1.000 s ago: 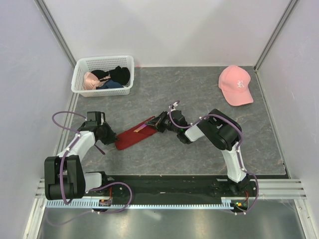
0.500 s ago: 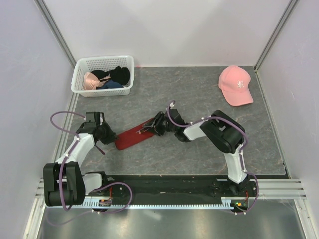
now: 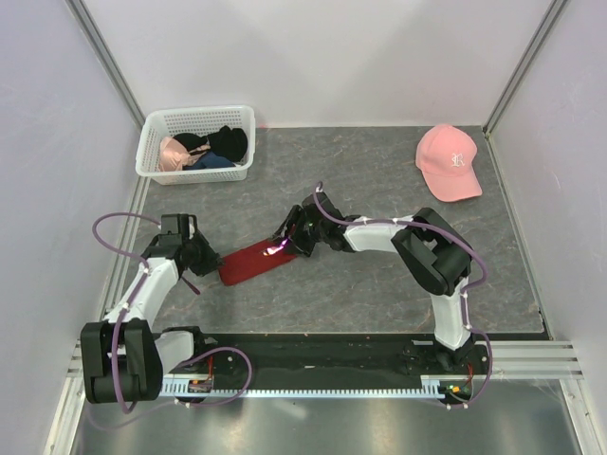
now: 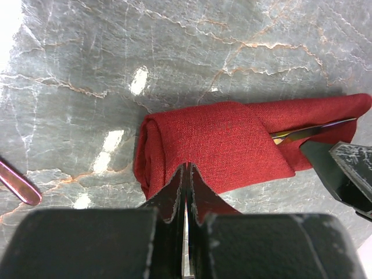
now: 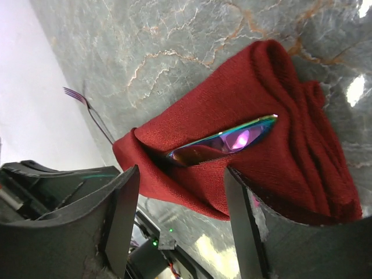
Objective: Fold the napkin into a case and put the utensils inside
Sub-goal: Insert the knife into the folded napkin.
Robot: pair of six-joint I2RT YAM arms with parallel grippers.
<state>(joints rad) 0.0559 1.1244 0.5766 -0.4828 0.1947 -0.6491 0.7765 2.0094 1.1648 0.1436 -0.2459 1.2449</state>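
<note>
Two pincers flank case (image 4: pixel 215 145): left pincer (image 4: pixel 186 168) pressed together on its near edge, likely anchoring it; right pincer (image 5: pixel 180 174) spread, iridescent utensil (image 5: pixel 224 142) lying loose in its gap, half-tucked.

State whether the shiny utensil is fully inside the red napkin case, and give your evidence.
Partly in: one end of the utensil is tucked under a fold of the napkin; the rest lies exposed on the cloth.

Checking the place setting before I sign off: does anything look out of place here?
Yes. One fork lies on the table outside the case, and the iridescent utensil sticks partly out of its fold.
</note>
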